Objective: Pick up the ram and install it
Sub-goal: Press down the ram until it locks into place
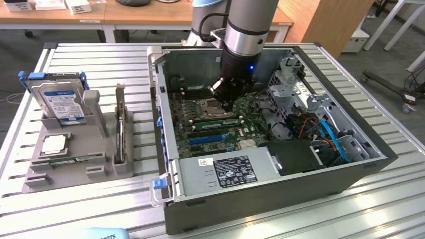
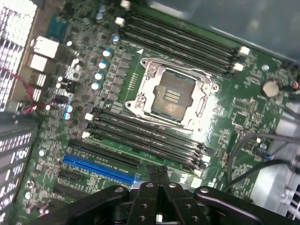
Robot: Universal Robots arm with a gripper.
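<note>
**Hovering shut over the memory slots, one stick seated**

Hanging inside the open computer case (image 1: 174, 149), the gripper (image 1: 229, 103) sits low over the motherboard (image 1: 219, 130), fingers (image 2: 158, 180) pressed together with nothing between them. A green ram (image 1: 214, 122) lies flat along a slot just below the fingertips in the exterior view; my read is that it is already in its slot, which would explain the closed, empty fingers so near it — a pressing posture rather than a carrying one.

Well away from the fingers, the grey parts holder (image 1: 79, 164) on the table carries a hard drive (image 1: 61, 102) upright, a processor chip (image 1: 53, 144), and a thin green stick lying in a low groove.

The wrist view adds the bare CPU socket (image 2: 171, 96) beyond the fingertips, dark memory slots (image 2: 145, 136) between, and a blue expansion slot (image 2: 98, 169) beside them. The holder shows in the exterior view.
</note>
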